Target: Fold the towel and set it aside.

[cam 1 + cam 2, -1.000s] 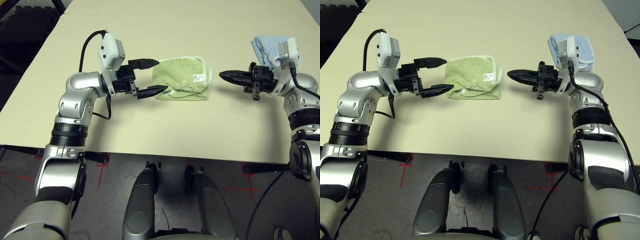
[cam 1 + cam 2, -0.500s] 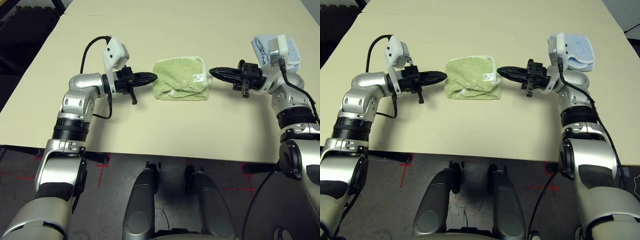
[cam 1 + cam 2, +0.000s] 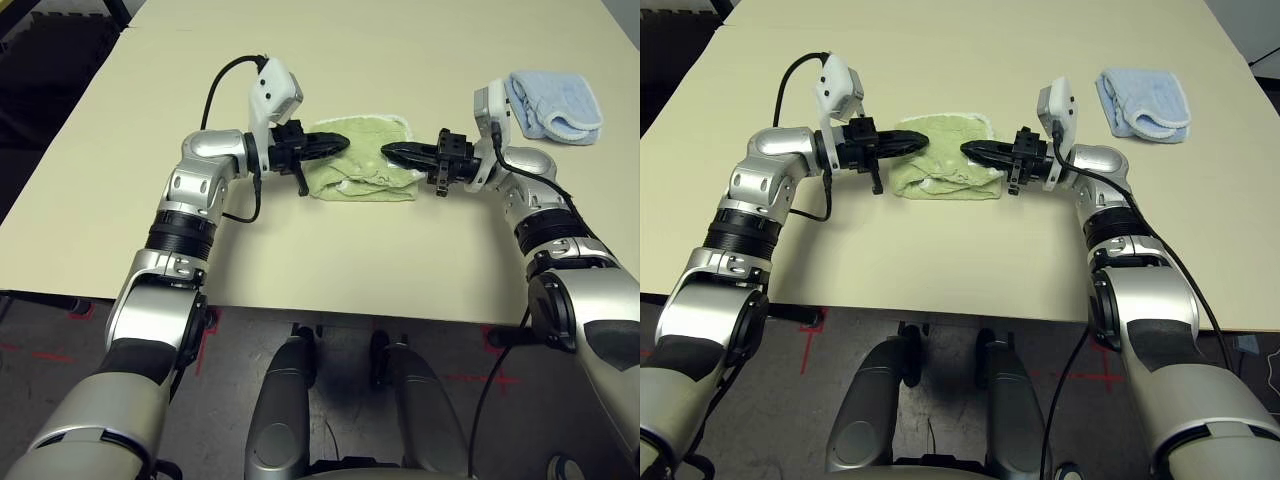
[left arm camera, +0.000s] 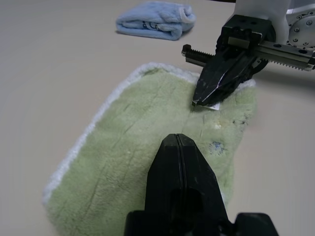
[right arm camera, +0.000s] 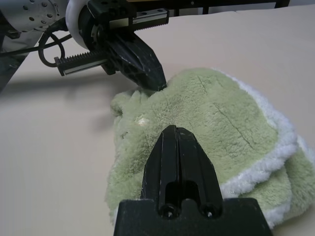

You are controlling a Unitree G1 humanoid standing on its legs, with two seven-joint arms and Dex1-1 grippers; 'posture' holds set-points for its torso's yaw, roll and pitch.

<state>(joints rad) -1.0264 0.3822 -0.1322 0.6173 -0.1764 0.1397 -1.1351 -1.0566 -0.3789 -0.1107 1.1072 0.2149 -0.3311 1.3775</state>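
Note:
The light green towel [image 3: 362,178] lies folded in a small bundle at the middle of the table, its white edging showing at the far and right sides. My left gripper [image 3: 343,141] is shut, its tip resting over the towel's left half. My right gripper [image 3: 386,152] is shut too, and its tip comes in from the right onto the towel by the small white tag [image 4: 212,105]. The two tips point at each other a short gap apart. In the left wrist view my shut left gripper [image 4: 178,139] hovers just above the towel [image 4: 123,147]. No cloth shows between either pair of fingers.
A smaller light blue folded cloth [image 3: 555,102] lies at the back right, beyond my right forearm. The beige table [image 3: 330,260] has bare room in front of the towel and to the far left. Its front edge runs close below my elbows.
The left gripper has gone from open to shut. Both arms have swung inward, so their tips have moved from beside the towel to over it. The right gripper has moved away from the blue cloth.

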